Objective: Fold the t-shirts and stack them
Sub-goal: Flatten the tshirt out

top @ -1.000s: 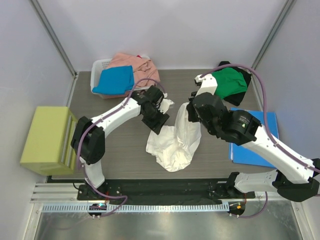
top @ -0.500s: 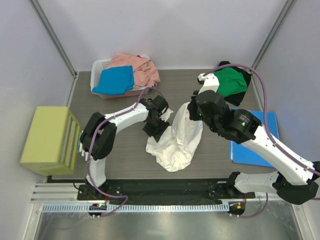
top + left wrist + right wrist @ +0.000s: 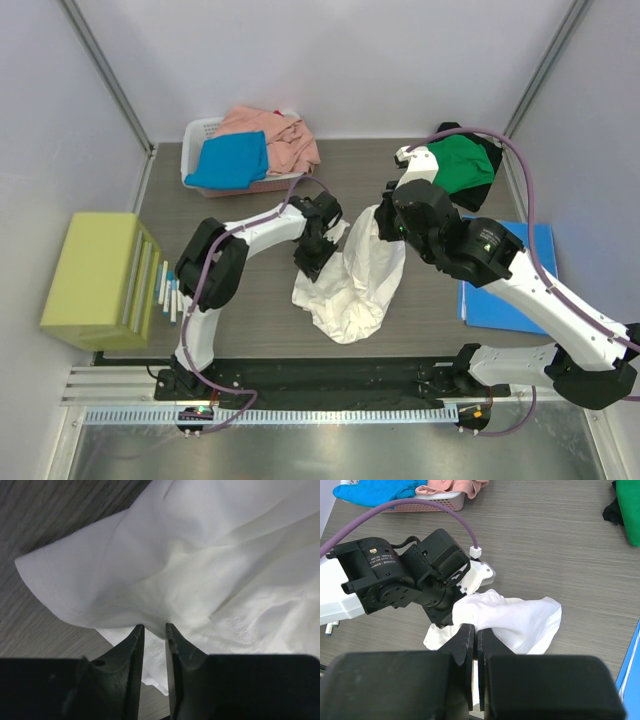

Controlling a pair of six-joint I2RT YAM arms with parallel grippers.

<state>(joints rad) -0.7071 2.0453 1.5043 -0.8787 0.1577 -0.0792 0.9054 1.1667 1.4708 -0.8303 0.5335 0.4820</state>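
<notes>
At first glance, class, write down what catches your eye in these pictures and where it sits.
The white t-shirt lies crumpled mid-table, pinched by both arms: the left gripper at its left side, the right gripper on a raised fold. Bright colours frame it: a blue shirt and a pink shirt heaped in the white basket at the rear left, a green shirt at the rear right.

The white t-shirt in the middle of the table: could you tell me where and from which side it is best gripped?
Grip the white t-shirt at its far corners, coming down from above. There the cloth stands in raised folds that a hand can pinch, as the right hand does; the near end lies flatter.
</notes>
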